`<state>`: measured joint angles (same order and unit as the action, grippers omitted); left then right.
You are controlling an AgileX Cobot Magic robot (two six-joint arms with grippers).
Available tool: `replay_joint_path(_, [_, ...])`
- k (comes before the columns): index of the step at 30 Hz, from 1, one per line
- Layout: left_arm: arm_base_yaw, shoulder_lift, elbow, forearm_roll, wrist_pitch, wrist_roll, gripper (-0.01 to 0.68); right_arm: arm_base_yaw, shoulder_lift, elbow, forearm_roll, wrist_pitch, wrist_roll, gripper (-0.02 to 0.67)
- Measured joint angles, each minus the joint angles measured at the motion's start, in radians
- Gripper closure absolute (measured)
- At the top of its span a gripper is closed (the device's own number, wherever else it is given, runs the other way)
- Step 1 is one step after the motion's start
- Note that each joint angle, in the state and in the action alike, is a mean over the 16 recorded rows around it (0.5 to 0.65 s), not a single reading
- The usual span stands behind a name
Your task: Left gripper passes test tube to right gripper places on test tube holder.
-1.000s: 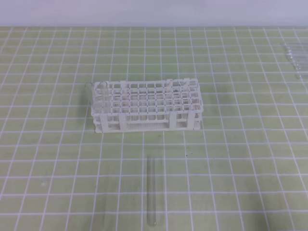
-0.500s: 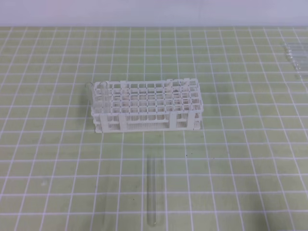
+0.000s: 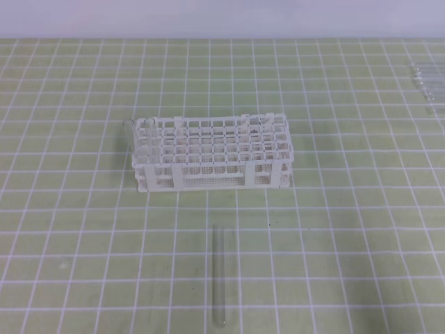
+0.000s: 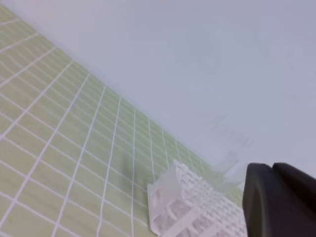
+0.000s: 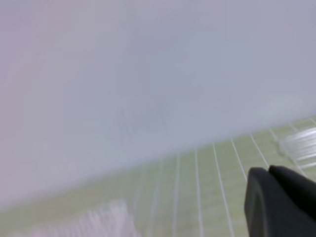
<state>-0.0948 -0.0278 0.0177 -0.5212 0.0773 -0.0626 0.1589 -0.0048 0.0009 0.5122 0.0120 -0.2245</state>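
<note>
Out ahead of both arms, on the green grid mat [image 3: 361, 229], sits the white test tube holder [image 3: 212, 153], standing square, I'd guess so its holes face up for loading. A few tubes already stand at its left end. The test tube [image 3: 220, 278] lies flat on the mat just in front of the rack, apart from it, nothing touching it. Only a black corner of the left gripper [image 4: 279, 200] and right gripper [image 5: 279, 202] shows in the wrist views, so can't tell if their fingers are spread or closed.
</note>
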Motion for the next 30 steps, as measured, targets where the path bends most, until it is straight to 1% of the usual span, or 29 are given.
replay_joint_path(3, [0.000,-0.002,0.000,-0.048,-0.012,-0.006,0.673,0.000,0.000,0.000,0.117,-0.078,0.000,0.650])
replay_joint_path(6, [0.000,0.001,-0.003,-0.046,0.002,0.003,0.673,0.000,0.000,0.000,0.222,-0.138,0.000,0.650])
replay_joint_path(11, [0.000,0.005,-0.006,-0.023,0.033,0.019,0.673,0.000,0.000,0.000,0.317,-0.178,0.001,0.650])
replay_joint_path(17, [0.000,0.026,-0.029,-0.014,0.056,0.029,0.673,0.000,0.017,-0.021,0.344,-0.151,0.001,0.650])
replay_joint_path(22, [0.000,0.095,-0.085,-0.016,0.073,0.038,0.673,0.000,0.105,-0.085,0.351,-0.079,-0.022,0.650])
replay_joint_path(26, [0.000,0.204,-0.170,-0.013,0.114,0.051,0.673,0.000,0.235,-0.173,0.337,0.023,-0.054,0.650])
replay_joint_path(30, [0.000,0.365,-0.295,0.014,0.208,0.077,0.673,0.000,0.410,-0.289,0.308,0.154,-0.086,0.650])
